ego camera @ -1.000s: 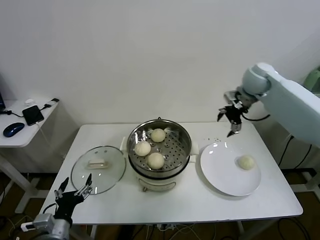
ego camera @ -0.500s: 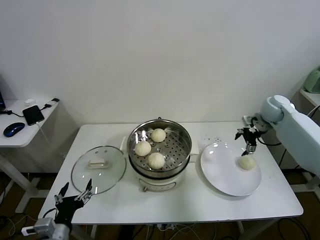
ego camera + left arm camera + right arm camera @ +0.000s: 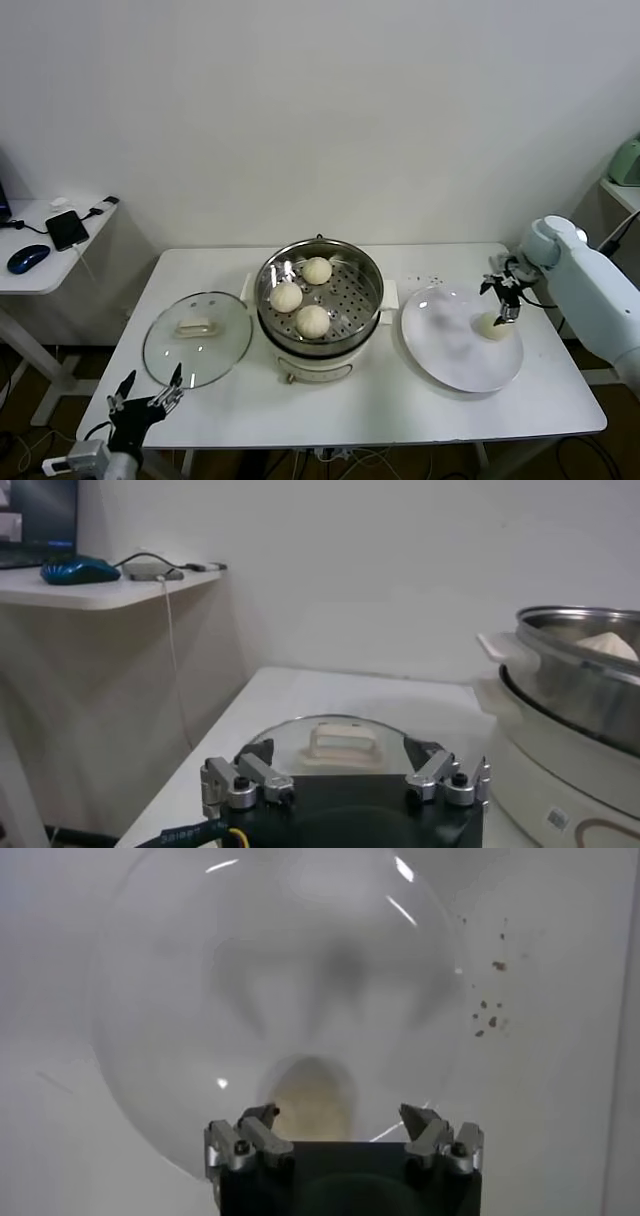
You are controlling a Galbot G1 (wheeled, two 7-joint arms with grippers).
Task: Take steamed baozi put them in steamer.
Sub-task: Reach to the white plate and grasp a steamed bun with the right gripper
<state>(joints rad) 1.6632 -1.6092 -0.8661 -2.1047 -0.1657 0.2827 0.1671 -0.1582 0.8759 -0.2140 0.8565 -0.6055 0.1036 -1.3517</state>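
Observation:
The steel steamer [image 3: 345,262] stands mid-table on its cream base and holds three baozi: one at the back [image 3: 317,270], one at the left [image 3: 286,296], one at the front [image 3: 312,320]. A fourth baozi [image 3: 492,326] lies on the right side of the white plate [image 3: 445,350]. My right gripper [image 3: 503,298] is open, just above this baozi; in the right wrist view the baozi [image 3: 312,1098] sits between the open fingers of the gripper [image 3: 340,1116]. My left gripper [image 3: 143,398] is open and empty, low at the table's front left corner.
The glass lid [image 3: 197,337] with a cream handle lies flat left of the steamer; it shows in the left wrist view [image 3: 335,742] just ahead of the left gripper [image 3: 340,763]. A side desk [image 3: 40,262] with a phone and a mouse stands far left. Small dark crumbs [image 3: 430,278] lie behind the plate.
My right gripper has come down and to the right, from high behind the plate to just above the baozi on the plate. The left gripper has sunk slightly.

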